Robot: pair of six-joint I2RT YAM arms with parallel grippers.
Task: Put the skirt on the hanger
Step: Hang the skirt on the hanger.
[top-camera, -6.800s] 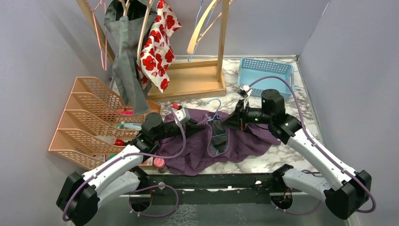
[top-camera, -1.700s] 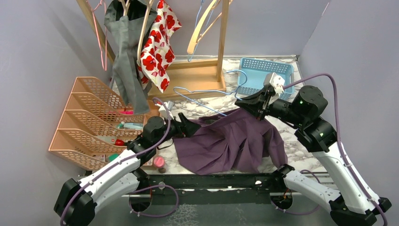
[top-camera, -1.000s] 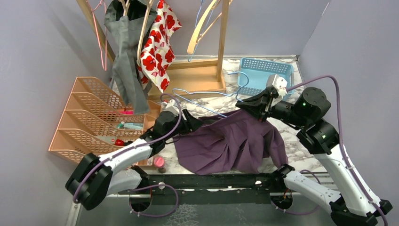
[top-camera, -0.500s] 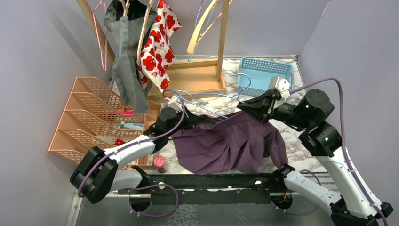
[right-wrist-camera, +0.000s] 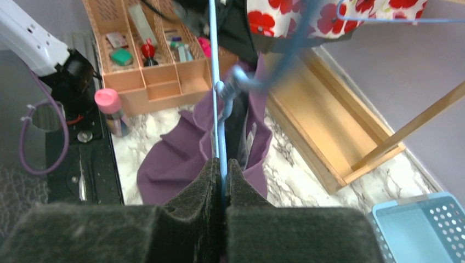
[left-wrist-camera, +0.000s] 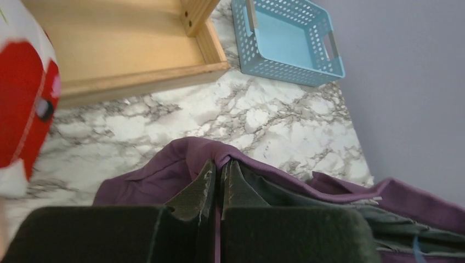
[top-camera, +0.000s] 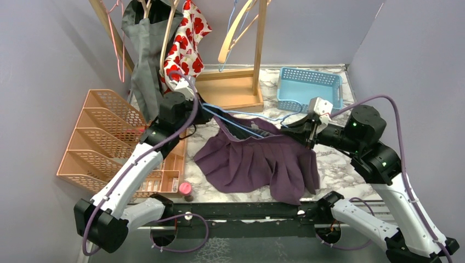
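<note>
Both clamped: left tool [left-wrist-camera: 220,166] on pleated skirt [top-camera: 257,162], right tool [right-wrist-camera: 224,164] on wire hanger [right-wrist-camera: 214,82].

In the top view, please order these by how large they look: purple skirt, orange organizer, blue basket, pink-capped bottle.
1. purple skirt and orange organizer: about alike, so I would not rank them.
2. blue basket
3. pink-capped bottle
</note>
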